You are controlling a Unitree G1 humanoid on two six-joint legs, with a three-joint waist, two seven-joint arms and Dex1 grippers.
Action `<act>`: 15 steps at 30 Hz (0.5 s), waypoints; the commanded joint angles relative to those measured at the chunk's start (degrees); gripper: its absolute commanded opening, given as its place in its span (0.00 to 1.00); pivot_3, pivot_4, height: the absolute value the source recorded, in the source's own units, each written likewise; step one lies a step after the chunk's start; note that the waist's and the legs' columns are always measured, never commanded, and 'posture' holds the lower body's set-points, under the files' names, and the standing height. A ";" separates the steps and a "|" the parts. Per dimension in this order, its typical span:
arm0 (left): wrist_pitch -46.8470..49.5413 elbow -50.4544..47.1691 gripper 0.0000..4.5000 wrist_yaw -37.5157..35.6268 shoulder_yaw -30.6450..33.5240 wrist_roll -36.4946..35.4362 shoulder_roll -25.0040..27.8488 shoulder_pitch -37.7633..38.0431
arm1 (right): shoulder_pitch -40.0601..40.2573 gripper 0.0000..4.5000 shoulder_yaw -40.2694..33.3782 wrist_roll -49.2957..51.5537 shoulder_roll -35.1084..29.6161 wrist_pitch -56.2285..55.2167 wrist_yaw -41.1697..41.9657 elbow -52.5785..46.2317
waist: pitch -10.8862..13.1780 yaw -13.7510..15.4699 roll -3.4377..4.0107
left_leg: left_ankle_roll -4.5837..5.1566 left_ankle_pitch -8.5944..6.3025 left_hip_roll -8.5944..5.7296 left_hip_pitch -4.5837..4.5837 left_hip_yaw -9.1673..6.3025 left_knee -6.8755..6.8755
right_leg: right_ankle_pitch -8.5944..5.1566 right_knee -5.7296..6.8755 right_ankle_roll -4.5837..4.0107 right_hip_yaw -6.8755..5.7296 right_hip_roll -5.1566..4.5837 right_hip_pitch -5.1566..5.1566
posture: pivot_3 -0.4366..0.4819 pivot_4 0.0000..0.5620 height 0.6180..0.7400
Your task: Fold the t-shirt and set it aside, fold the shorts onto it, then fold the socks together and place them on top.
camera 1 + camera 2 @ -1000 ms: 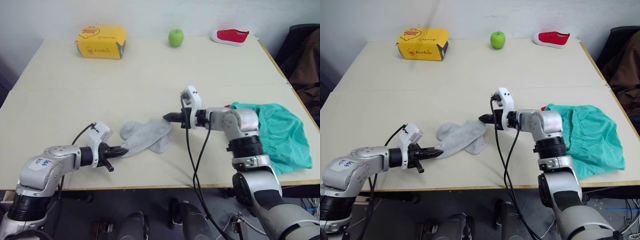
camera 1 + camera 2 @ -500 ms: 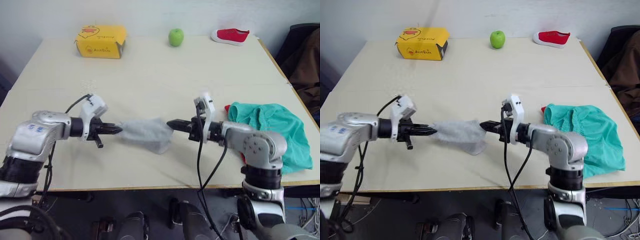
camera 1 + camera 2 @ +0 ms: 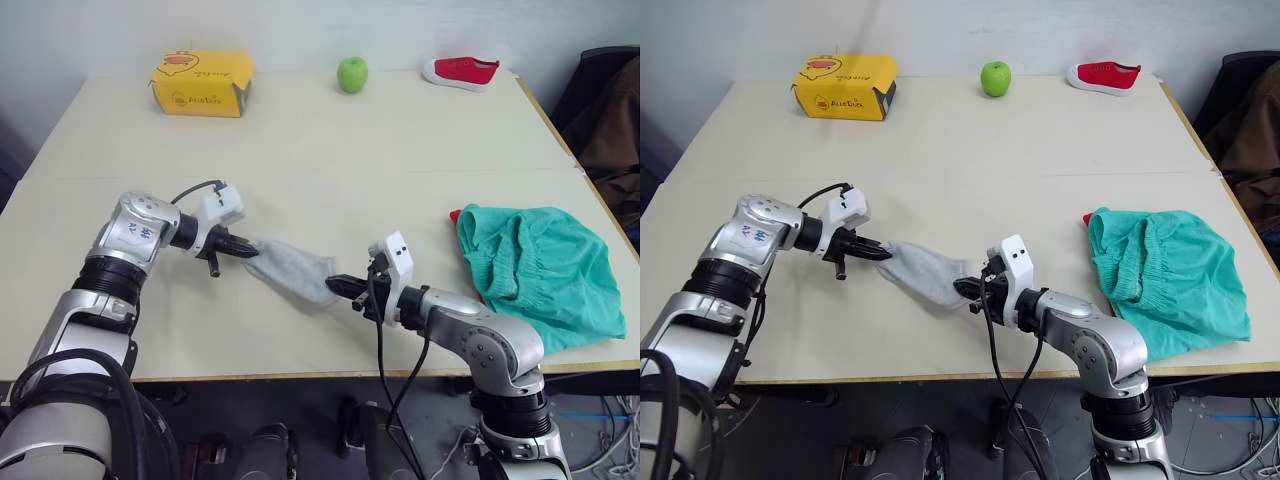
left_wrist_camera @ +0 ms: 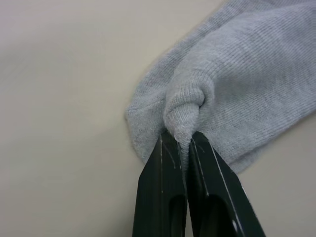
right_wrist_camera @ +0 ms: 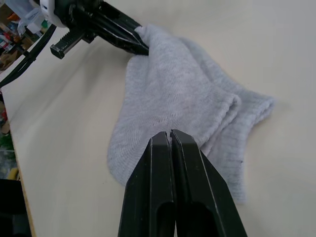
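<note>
The socks (image 3: 293,272) lie as one grey bundle near the front middle of the table (image 3: 330,150), stretched between the two arms. The left gripper (image 3: 243,252) has its fingers pressed together on a bunched nub of knit at one end, which the left wrist view shows clearly. The right gripper (image 3: 339,285) meets the opposite end; its fingers look pressed together with grey fabric right at their tips, so it appears to pinch the edge there, though how much cloth it really has cannot be judged. The shorts (image 3: 535,270) sit folded near the right edge of the table, with a red sliver of the t-shirt (image 3: 455,214) peeking out from beneath them, so the pile seems ready to receive the socks. The main risk from here is a thin hold: either pinch catches only a small tuft, and a pull or lift toward the pile could let one sock slide free and drop apart from its partner. Pulling the two ends away from each other would also undo the overlap rather than fold it. The layers near the right gripper look loosely stacked, so a quick swing could fan them open. A yellow box (image 3: 203,83), a green apple (image 3: 351,74) and a small red shoe (image 3: 460,72) stand well apart at the far edge, out of the way
</note>
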 commanded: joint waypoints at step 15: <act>6.39 -13.48 0.72 -1.69 11.18 -2.65 5.24 4.55 | -2.44 0.00 -3.24 4.80 -7.82 -2.52 4.10 -2.46 | 0.00 0.04 -0.02 | 0.02 0.01 0.00 0.01 -0.04 0.01 | 0.01 0.00 0.01 -0.01 -0.02 0.02 | 0.48 0.27 1.00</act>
